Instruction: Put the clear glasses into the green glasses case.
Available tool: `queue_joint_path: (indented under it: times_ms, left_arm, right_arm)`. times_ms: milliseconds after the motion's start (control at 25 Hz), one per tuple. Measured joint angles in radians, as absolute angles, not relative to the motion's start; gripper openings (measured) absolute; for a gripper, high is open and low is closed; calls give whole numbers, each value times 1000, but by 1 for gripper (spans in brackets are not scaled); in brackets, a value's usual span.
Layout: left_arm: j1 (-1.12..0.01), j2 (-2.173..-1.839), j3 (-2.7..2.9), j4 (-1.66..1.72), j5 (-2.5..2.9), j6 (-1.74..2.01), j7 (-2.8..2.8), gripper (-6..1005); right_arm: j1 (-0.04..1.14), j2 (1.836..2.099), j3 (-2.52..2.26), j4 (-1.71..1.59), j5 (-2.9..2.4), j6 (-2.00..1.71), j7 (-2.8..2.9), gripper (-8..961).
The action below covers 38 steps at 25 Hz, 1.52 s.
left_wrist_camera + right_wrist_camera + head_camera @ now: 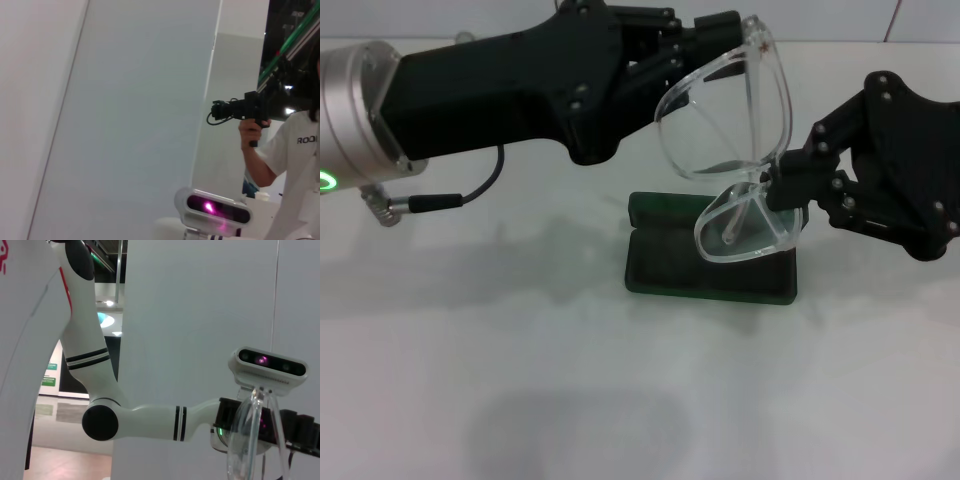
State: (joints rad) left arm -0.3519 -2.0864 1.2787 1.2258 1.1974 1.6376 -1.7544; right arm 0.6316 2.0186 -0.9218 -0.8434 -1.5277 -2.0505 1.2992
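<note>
The clear glasses (725,120) hang on end above the table, one lens high and the other lens low (745,228). My left gripper (732,32) reaches in from the left and is shut on the glasses' upper end. From the right, my right gripper (778,186) is shut on the frame near the bridge. The green glasses case (665,268) lies open on the white table directly below the lower lens. In the right wrist view the clear glasses (255,440) show edge-on, close up. The left wrist view shows neither glasses nor case.
A black cable with a metal plug (392,207) hangs under my left forearm. Bare white table (620,400) spreads in front of the case. A person holding a camera (250,112) stands beyond the table.
</note>
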Motion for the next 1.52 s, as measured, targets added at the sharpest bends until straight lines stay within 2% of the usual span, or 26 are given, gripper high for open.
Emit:
queue_joint_path:
  times_ms: [1520]
  left_arm:
    - [-369, -2089, 1307, 1131, 1163, 1677, -1720, 60]
  right_arm:
    - [626, 2020, -923, -826, -1527, -2062, 1275, 48]
